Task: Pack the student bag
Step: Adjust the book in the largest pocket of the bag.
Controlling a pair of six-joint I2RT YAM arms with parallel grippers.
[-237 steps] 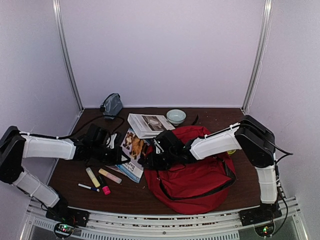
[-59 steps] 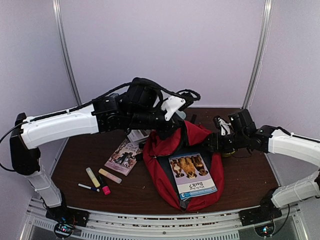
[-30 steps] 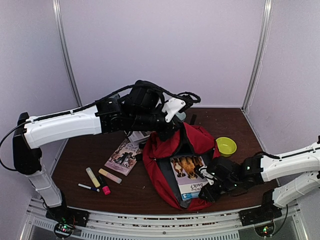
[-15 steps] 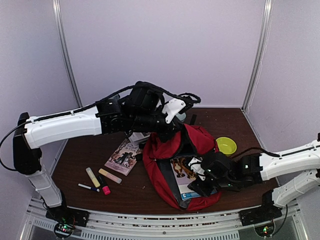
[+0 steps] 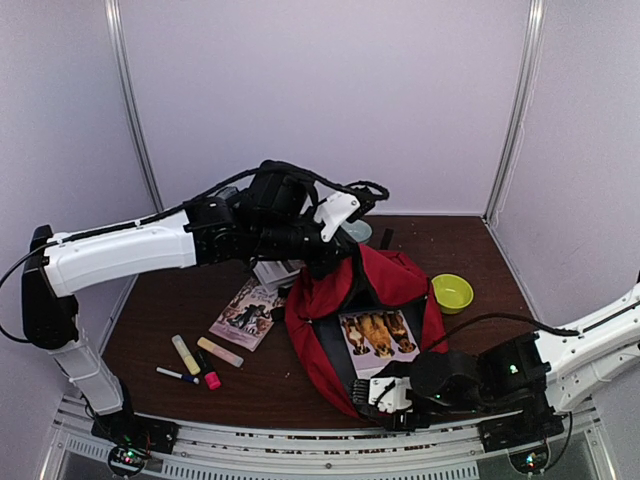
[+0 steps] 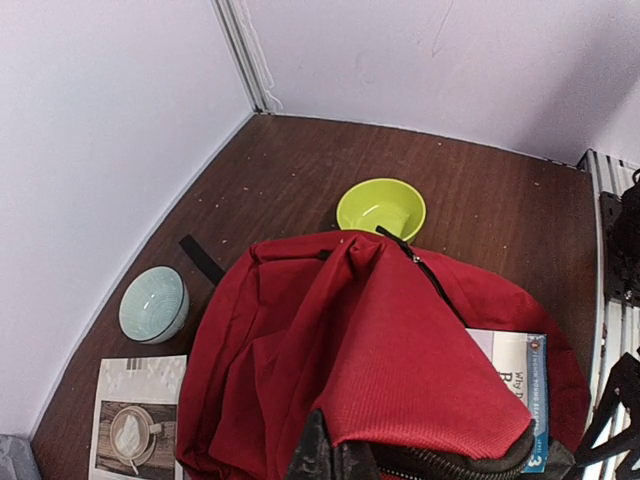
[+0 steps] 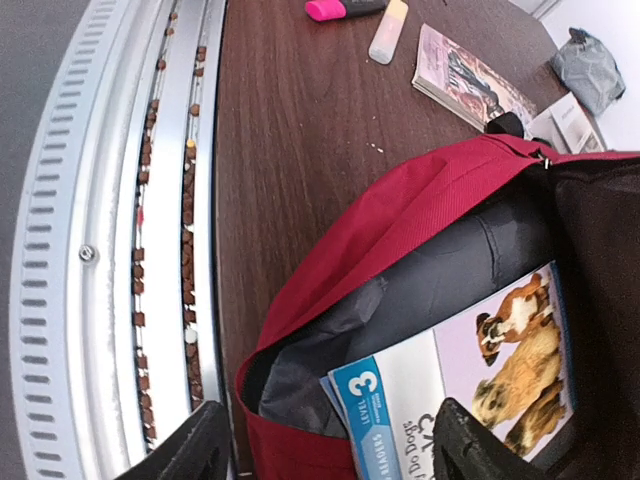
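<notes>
The student bag [image 5: 395, 283] lies open in the middle of the table, red with a grey lining [image 7: 430, 290]. My left gripper [image 5: 335, 260] reaches over it from the left and is shut on the bag's red top flap [image 6: 400, 350], holding it up; its fingers [image 6: 318, 455] pinch the zipper edge. A dog reader book [image 5: 378, 338] lies inside the opening, its blue spine corner [image 7: 372, 415] toward the near end. My right gripper [image 5: 372, 395] sits low at the table's near edge, just short of the bag's near end, open with nothing between its fingers [image 7: 200, 450].
A yellow-green bowl [image 5: 452, 292] stands right of the bag and a pale blue bowl [image 6: 153, 304] behind it. A second book [image 5: 247, 312], highlighters [image 5: 218, 350] and pens [image 5: 177, 375] lie to the left. A coffee-cover book [image 6: 135, 420] and a grey pouch [image 7: 590, 65] lie at the back left. The metal rail [image 7: 120, 250] runs along the near edge.
My right gripper has drawn back from over the dog book to the table's near edge and opened wider; the book stays in the bag. The left gripper keeps holding the flap.
</notes>
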